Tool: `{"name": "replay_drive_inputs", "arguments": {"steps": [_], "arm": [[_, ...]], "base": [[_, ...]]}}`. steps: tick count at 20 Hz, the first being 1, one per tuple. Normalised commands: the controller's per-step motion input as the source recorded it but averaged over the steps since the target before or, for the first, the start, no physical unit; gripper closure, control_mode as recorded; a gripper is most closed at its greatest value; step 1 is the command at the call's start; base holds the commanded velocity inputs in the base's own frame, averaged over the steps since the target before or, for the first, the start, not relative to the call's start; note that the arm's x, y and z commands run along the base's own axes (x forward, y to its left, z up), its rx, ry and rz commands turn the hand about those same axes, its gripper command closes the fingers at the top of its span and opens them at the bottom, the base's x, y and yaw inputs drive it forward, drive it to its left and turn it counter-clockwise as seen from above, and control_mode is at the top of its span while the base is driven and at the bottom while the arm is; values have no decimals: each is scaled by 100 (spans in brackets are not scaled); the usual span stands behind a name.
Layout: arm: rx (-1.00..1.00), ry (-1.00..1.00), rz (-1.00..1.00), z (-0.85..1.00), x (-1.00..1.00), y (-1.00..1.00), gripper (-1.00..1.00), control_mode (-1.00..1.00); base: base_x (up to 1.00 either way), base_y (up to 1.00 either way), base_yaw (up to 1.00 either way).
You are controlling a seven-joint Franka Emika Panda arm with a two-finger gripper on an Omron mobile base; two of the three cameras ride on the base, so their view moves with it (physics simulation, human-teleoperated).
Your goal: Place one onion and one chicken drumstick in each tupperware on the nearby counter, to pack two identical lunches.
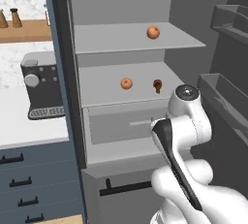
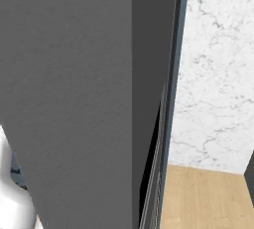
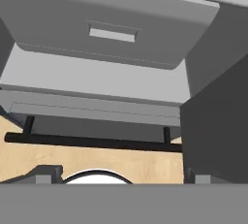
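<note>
On the left, a coffee machine [image 1: 41, 85] stands on the white worktop [image 1: 24, 131], with no readable writing on it. Right of it the fridge [image 1: 121, 48] stands open. Two onions are inside: one onion [image 1: 153, 32] on the upper shelf [image 1: 111, 39], a second onion [image 1: 126, 83] on the middle shelf [image 1: 106, 85]. One chicken drumstick [image 1: 157, 85] lies just right of that second onion, apart from it, its long axis running roughly toward the camera. Below sits one drawer [image 3: 111, 29]. The end effector's [image 3: 121, 177] fingertips [image 3: 46, 174] stand wide apart, empty, well above the freezer handle [image 3: 97, 142].
</note>
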Motion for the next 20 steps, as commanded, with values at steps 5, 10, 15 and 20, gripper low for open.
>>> {"name": "replay_drive_inputs", "arguments": {"steps": [5, 10, 15, 20], "arm": [[2, 3, -2, 0, 80, 0, -100, -100], [0, -1, 0, 0, 62, 4, -100, -100], [1, -11, 0, 7, 68, 15, -100, -100], [13, -17, -2, 25, 56, 14, -100, -100]], "base": [[0, 0, 0], [0, 0, 0], [0, 0, 0], [0, 0, 0]]}}
